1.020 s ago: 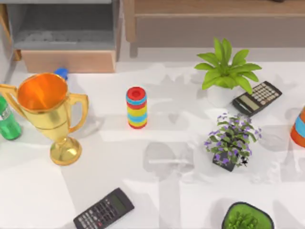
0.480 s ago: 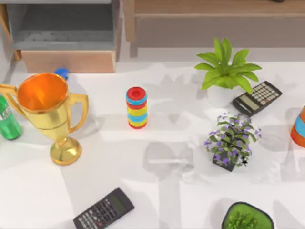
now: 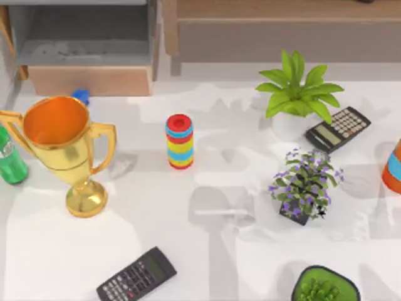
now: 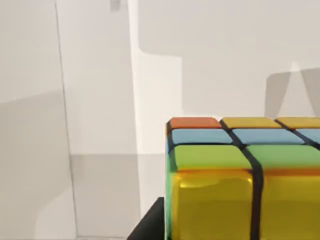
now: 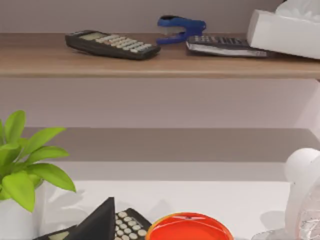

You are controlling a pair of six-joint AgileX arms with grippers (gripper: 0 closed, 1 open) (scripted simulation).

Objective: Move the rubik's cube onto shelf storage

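a white table is stretching below the shelf storage, which is running along the far edge right of a grey-lined box unit. open room is lying in the middle between the gold trophy, the ring stack and the purple flower pot. two calculators are sitting on the table, two more on the shelf board beside a blue stapler. the rubik's cube is sitting right up against the left wrist camera over bare table; whether the left gripper is clamping it i cannot tell, nor the right one's state.
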